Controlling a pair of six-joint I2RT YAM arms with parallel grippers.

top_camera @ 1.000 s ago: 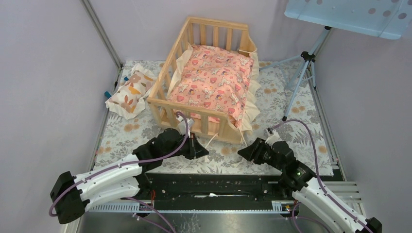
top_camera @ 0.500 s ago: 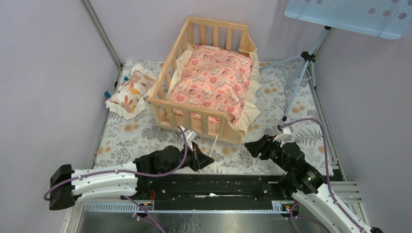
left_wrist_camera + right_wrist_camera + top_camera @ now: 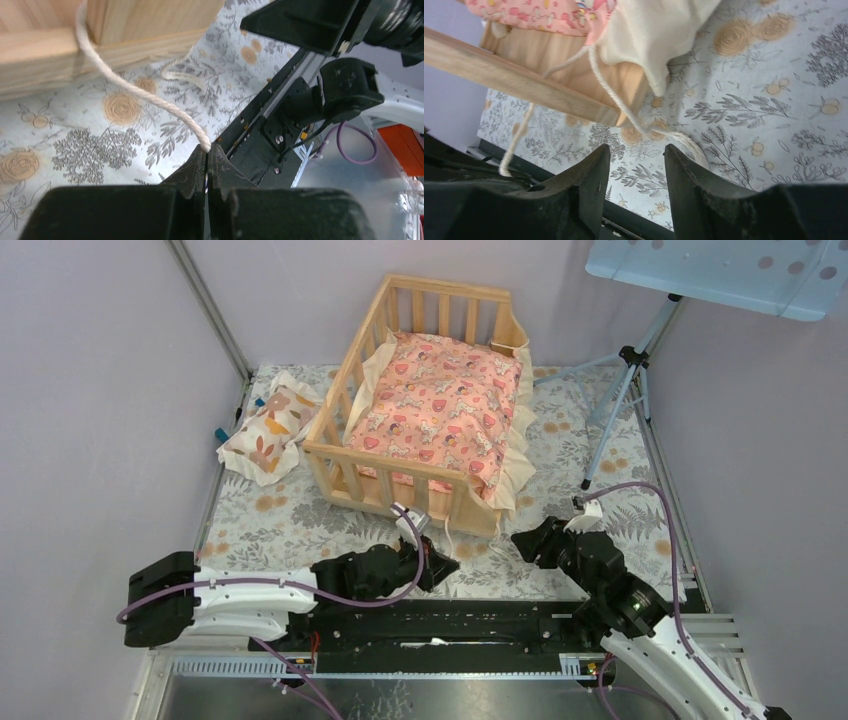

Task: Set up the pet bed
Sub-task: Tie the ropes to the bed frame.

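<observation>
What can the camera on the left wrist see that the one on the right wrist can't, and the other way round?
Only the left wrist view: the right arm beyond the left fingers. Only the right wrist view: the right fingers open and empty, the pink cushion and its cream ruffle. Both: the wooden pet bed, the floral mat and the left fingers shut on the end of a cream cord.

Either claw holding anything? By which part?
Left claw pinches the cream cord at its free end; the cord runs up to the pet bed. Right claw is open and holds nothing.
</observation>
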